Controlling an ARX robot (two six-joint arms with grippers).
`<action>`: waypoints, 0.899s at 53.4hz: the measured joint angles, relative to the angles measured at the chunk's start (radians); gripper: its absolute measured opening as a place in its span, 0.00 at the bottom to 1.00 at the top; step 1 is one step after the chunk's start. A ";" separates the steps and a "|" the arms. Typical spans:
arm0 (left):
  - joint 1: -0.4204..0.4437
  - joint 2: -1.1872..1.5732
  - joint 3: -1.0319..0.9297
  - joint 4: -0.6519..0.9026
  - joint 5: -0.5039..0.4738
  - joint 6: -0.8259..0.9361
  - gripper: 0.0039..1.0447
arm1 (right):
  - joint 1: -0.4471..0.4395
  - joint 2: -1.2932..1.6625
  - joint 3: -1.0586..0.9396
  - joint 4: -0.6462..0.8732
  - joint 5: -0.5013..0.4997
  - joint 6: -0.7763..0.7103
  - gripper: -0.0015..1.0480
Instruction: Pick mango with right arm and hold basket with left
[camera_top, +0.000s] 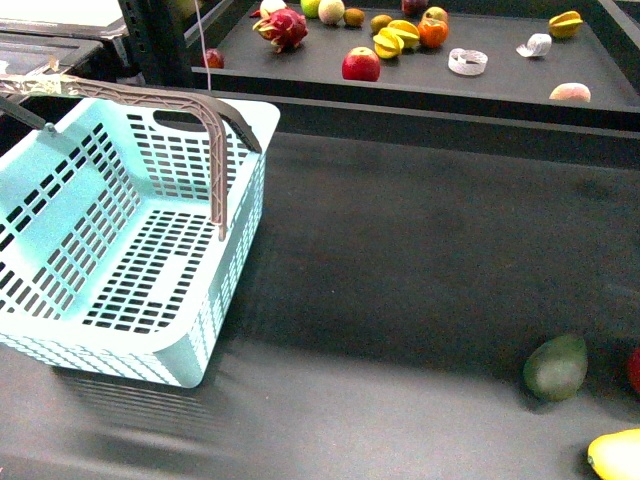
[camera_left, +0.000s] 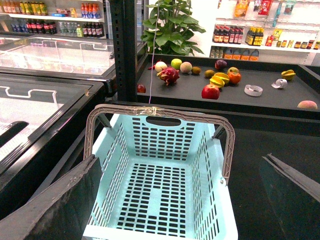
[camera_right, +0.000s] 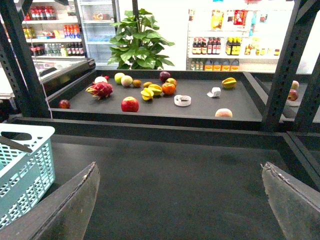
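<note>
The biggest thing on my screens is the dark tabletop (camera_top: 400, 250), which fills most of the front view. On its left side sits the pale turquoise basket (camera_top: 60, 230). It is empty and tipped a little, with one grey-brown swing handle (camera_top: 215, 150) raised over the rim. Behind the table runs a black display tray (camera_top: 500, 80) scattered with fruit.

Neither arm shows in the front view, so I go by the wrist cameras. The left gripper (camera_left: 181, 159) has its jaws spread wide and holds nothing. The basket (camera_left: 165, 140) lies in the gap beyond them, and neither finger touches the handle (camera_left: 160, 111). The right gripper (camera_right: 179, 166) is just as wide open and empty. It hangs over bare table, with a corner of the basket (camera_right: 25, 165) off to one side.

Near the right front of the table lies a dull dark green oval fruit (camera_top: 556, 367). The mango (camera_top: 615, 455) is in the near right corner, close to the green fruit without touching it and well apart from the basket. It is yellow and glossy, and the frame edge cuts it off. Neither wrist camera picks it up.

On the tray I can pick out a dragon fruit (camera_top: 284, 27), a red apple (camera_top: 361, 65), yellow starfruits (camera_top: 397, 40) and a white tape roll (camera_top: 467, 62).
</note>
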 joint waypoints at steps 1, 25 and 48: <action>0.000 0.000 0.000 0.000 0.000 0.000 0.95 | 0.000 0.000 0.000 0.000 0.000 0.000 0.92; 0.000 0.000 0.000 0.000 0.000 0.000 0.95 | 0.000 0.000 0.000 0.000 0.000 0.000 0.92; -0.108 0.332 -0.001 0.408 -0.229 -0.208 0.95 | 0.000 0.000 0.000 0.000 0.000 0.000 0.92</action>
